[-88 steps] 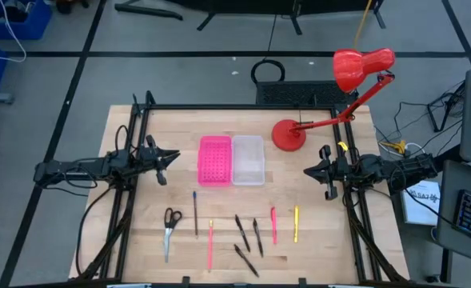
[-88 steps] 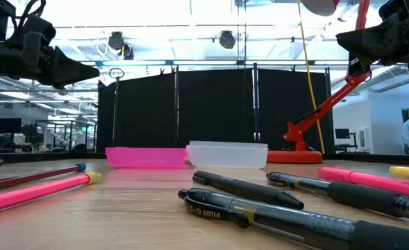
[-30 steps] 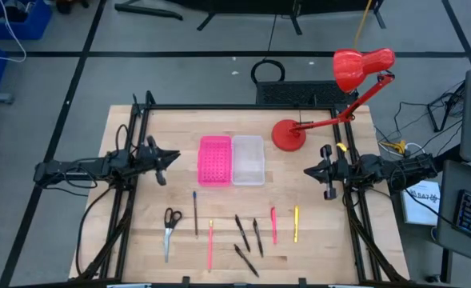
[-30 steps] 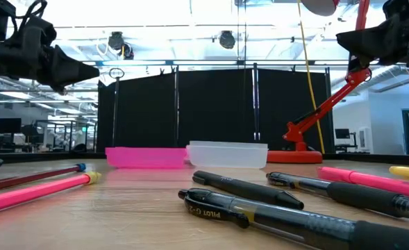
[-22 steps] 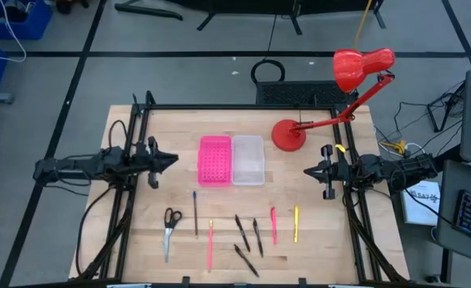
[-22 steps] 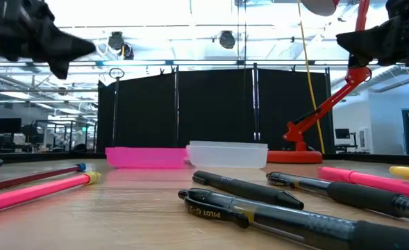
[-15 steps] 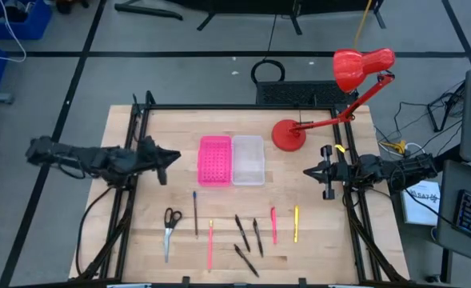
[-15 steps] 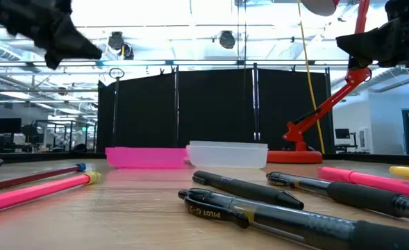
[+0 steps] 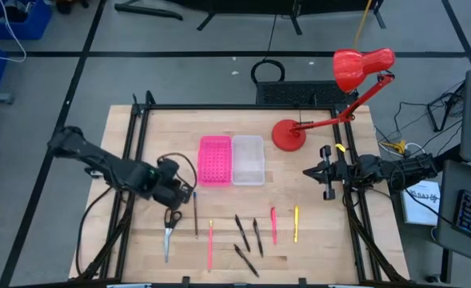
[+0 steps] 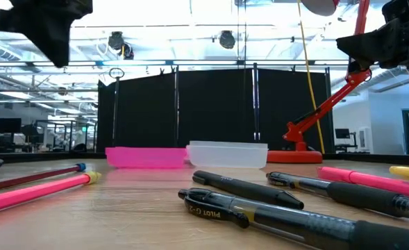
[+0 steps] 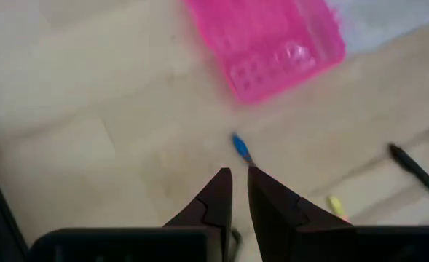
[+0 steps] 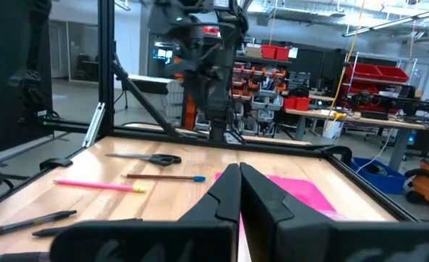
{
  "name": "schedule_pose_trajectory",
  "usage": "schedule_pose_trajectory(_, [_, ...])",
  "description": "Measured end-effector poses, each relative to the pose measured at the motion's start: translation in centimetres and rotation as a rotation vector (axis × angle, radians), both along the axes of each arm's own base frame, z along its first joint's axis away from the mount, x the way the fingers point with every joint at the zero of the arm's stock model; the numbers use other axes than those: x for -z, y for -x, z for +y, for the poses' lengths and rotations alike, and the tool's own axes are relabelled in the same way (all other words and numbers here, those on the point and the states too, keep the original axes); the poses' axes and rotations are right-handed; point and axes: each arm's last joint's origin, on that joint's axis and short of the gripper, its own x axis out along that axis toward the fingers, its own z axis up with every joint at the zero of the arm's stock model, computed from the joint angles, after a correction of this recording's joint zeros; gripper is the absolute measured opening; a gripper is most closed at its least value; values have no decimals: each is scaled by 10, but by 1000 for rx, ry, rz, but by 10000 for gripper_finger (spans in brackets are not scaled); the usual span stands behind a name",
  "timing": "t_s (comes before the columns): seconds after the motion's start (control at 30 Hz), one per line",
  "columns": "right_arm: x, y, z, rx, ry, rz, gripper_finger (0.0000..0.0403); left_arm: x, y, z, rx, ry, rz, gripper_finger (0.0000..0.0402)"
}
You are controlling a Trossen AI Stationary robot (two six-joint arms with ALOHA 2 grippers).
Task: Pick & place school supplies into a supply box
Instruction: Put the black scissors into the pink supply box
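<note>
Looking down from the high view, the left gripper (image 9: pixel 181 194) has swung from just left of the pink tray toward the scissors (image 9: pixel 171 222), fingers slightly apart and holding nothing. Supply box (image 9: pixel 248 159) touches the pink tray (image 9: pixel 214 160); both hold nothing. Right gripper (image 9: pixel 309 170) is unmoved, fingers together. Left wrist view: blue-tipped pencil (image 11: pixel 240 148) beyond the fingertips.

A red desk lamp (image 9: pixel 355 76) stands behind a bright pink perforated tray (image 9: pixel 214 160).
</note>
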Motion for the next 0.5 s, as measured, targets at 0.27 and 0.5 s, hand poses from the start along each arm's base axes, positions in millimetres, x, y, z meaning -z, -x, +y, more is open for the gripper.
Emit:
schedule_pose_trajectory(0.27, [2, 0, 0, -6, -48, 25, 0, 37, -5, -50, -149, 148, 201, 51])
schedule_pose_trajectory(0.5, [2, 0, 0, -5, -49, 20, 0, 61, -6, -71, -198, 139, 305, 51])
